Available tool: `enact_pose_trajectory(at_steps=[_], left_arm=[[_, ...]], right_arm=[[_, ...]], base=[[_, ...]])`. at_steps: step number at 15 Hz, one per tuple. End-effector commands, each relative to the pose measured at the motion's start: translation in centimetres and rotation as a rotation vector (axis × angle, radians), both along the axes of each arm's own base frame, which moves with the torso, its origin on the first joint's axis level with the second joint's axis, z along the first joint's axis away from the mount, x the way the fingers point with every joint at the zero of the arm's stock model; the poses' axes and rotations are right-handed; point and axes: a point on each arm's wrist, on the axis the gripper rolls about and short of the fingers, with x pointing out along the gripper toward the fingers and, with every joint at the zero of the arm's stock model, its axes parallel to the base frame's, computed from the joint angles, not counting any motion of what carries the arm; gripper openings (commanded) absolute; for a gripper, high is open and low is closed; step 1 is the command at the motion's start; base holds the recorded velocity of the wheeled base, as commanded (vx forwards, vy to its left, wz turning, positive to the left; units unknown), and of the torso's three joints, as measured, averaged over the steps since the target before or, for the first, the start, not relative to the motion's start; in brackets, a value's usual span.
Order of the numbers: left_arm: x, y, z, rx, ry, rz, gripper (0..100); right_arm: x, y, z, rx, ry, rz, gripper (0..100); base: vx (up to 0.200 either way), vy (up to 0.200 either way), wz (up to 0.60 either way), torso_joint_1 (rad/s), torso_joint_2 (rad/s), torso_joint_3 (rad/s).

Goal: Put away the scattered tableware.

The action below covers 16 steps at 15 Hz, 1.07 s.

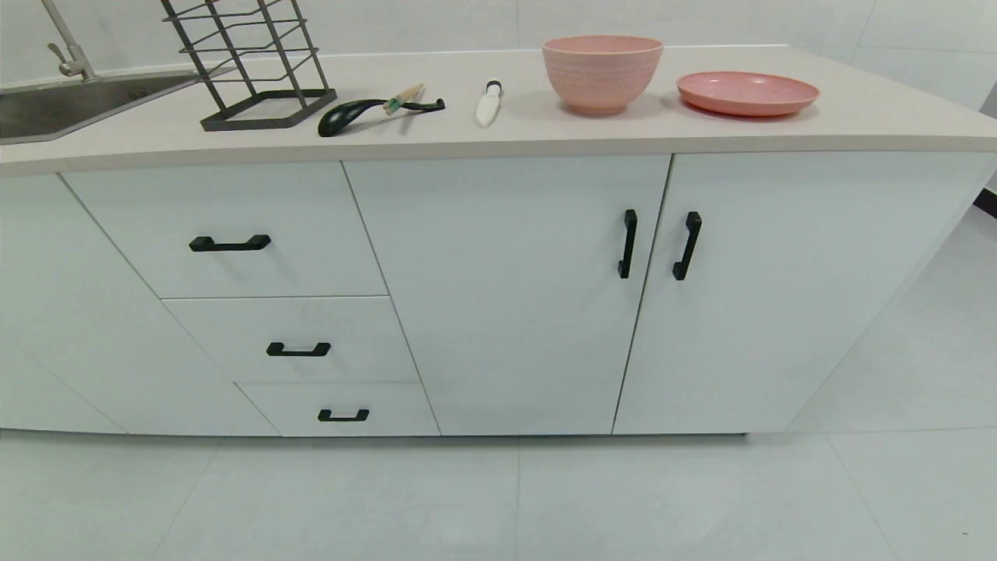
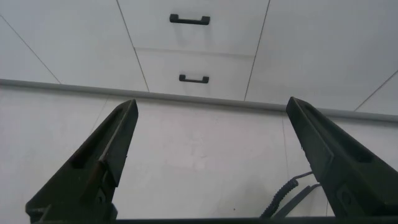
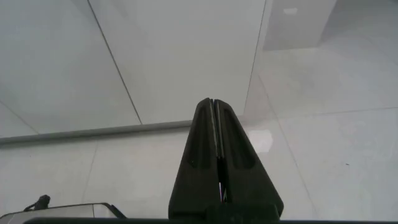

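Pink bowl and pink plate are found side by side on the table; left tool is seen released; right tool is seen clenched.

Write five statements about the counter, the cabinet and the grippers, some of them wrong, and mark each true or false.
1. The pink bowl stands upright on the counter beside the pink plate. True.
2. The black spoon lies in the pink bowl. False: it lies on the counter beside the wire rack.
3. The left gripper is open. True.
4. The right gripper holds the white utensil. False: it is shut on nothing; the utensil lies on the counter between spoon and bowl.
5. One drawer is pulled out. False: all three drawers are closed.
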Motion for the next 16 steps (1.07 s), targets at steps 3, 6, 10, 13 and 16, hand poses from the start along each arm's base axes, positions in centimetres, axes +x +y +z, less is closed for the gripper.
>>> enact_pose_trajectory(at_steps=[3,6,10,13,16], left_arm=[[0.0,0.0,0.0,0.000,0.003,-0.001,100],[0.0,0.0,0.0,0.002,0.003,-0.008,100],[0.0,0.0,0.0,0.001,0.003,-0.006,100],[0.0,0.0,0.0,0.001,0.003,-0.006,100],[0.0,0.0,0.0,-0.001,0.003,-0.006,100]], right_arm=[[-0.3,0.0,2.4,-0.043,-0.231,-0.019,0],[-0.6,0.2,3.7,-0.099,-0.223,0.066,0],[0.3,0.5,7.3,-0.091,-0.031,0.251,0],[3.8,0.8,8.3,-0.060,0.147,0.386,0],[7.6,1.2,7.8,-0.046,0.235,0.487,0]], base=[[0.000,0.000,0.00,0.000,0.00,0.000],[0.000,0.000,0.00,0.000,0.00,0.000],[0.000,0.000,0.00,0.000,0.00,0.000],[0.000,0.000,0.00,0.000,0.00,0.000],[0.000,0.000,0.00,0.000,0.00,0.000]])
